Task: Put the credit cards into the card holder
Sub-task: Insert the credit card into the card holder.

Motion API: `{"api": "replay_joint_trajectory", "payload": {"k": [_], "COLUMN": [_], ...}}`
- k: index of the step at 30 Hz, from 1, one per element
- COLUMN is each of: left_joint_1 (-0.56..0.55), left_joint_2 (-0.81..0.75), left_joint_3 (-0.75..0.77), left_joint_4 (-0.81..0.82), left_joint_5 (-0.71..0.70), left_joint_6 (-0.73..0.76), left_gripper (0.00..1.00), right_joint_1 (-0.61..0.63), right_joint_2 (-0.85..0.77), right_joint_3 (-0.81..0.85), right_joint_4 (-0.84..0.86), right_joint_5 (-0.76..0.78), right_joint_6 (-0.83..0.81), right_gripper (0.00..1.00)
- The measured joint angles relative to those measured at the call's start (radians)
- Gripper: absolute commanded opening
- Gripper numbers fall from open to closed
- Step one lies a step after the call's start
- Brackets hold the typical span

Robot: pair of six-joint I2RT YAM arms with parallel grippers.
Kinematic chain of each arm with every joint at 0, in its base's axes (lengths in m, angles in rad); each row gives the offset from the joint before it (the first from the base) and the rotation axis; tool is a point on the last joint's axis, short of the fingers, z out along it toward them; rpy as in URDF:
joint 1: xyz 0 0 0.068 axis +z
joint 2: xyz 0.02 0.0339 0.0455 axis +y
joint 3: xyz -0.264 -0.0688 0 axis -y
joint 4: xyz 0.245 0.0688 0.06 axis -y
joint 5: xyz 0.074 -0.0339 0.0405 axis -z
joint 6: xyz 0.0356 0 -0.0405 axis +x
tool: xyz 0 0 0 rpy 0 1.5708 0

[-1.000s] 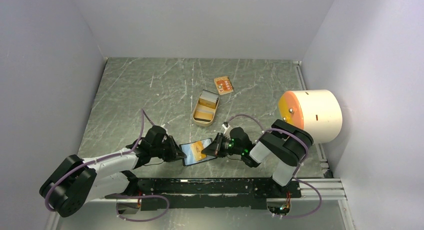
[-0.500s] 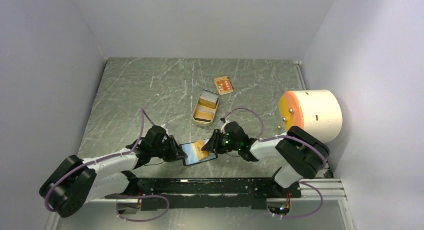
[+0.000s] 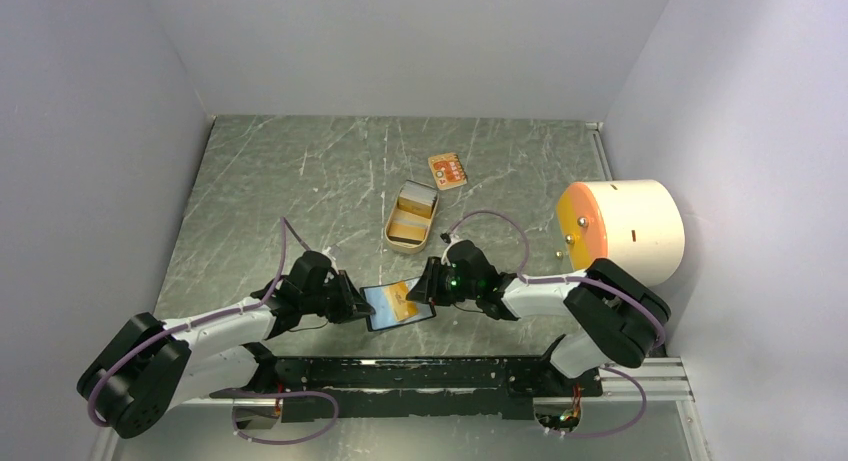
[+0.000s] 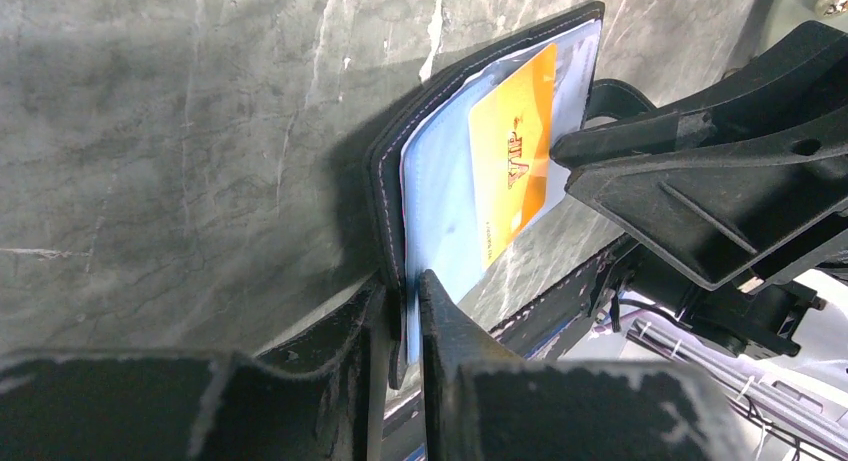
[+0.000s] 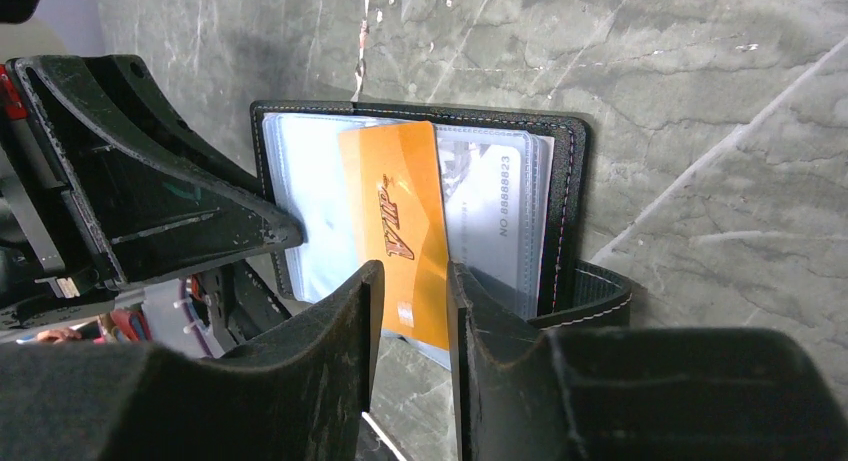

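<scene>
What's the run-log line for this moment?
left tool: shut on black leather folding card holder | right tool: open | orange rectangular VIP card: protrudes from sleeve

Black left gripper [image 4: 403, 286], white arm links [image 3: 225, 326], black joints [image 3: 150, 366], purple cables [image 3: 290, 238].

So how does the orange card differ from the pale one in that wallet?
The orange card is bright, reads VIP and juts past the edge of its sleeve; the pale card is grey-white, shows a number and sits wholly inside. The orange card lies on top, the pale card partly beneath it. Both are flat cards in the open holder.
</scene>
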Motion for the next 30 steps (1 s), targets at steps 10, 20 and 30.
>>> {"api": "replay_joint_trajectory", "payload": {"k": [10,20,30], "left_joint_1": [0.0,0.0,0.0], "left_joint_2": [0.0,0.004,0.011], "left_joint_3": [0.0,0.0,0.0], "left_joint_4": [0.01,0.032,0.047], "left_joint_5": [0.002,0.023,0.039], "left_joint_6": [-0.005,-0.006,-0.007], "left_gripper": [0.22,0.25,0.29], "right_joint_1": [0.045,0.089,0.093], "right_joint_2": [0.057,0.099,0.071], "right_joint_3": [0.021,0.038,0.077], "right_joint_4": [0.05,0.084,0.014], "right_joint_5": [-0.024,-0.027,0.04], "right_joint_6": [0.017,0.028,0.005], "right_gripper": [0.33,0.35,0.46]}}
